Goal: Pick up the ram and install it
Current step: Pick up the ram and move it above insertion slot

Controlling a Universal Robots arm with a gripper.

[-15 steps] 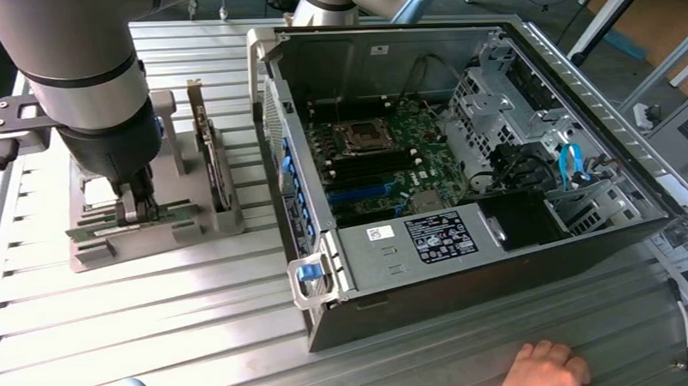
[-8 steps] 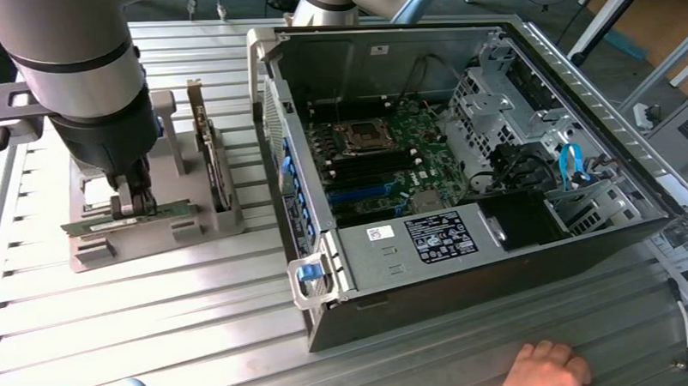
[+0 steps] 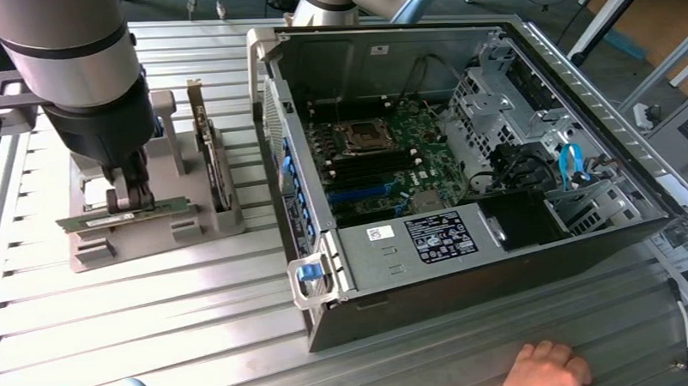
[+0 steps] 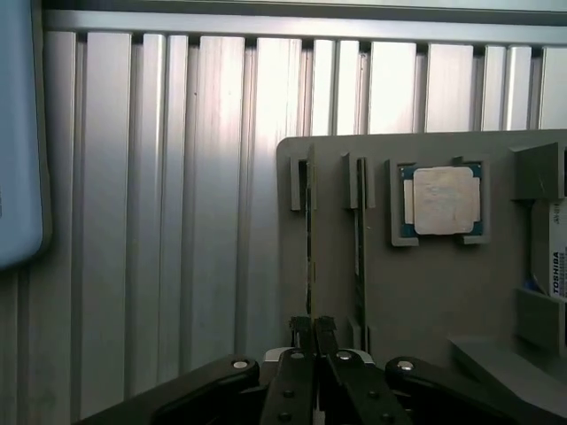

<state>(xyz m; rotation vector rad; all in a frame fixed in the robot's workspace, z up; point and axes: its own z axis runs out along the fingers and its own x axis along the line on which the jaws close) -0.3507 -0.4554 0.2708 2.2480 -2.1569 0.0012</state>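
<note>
— Where's the ram?
— The ram point(image 3: 93, 221) is in the gripper point(image 3: 127, 203). It lies roughly level over the near edge of the holder point(image 3: 208, 225), which stands on the bench point(image 3: 154, 320) to the exterior view's left of the case point(image 3: 369, 252).
— How's the grip?
— The fingers are pinched onto the stick near its middle. In the wrist view the gripper point(image 4: 312, 329) has the ram point(image 4: 309, 248) edge-on. It shows as a thin dark line along the holder's point(image 4: 425, 292) edge next to bare bench.
— Lifted free?
— Can't tell whether it's clear of its slot.
— What else?
— A card point(image 3: 213, 163) stands upright at the holder's edge toward the case. A chip point(image 4: 441, 201) sits in a square pocket. The case lies open. A hand point(image 3: 545, 368) rests at the bench's near edge.
</note>
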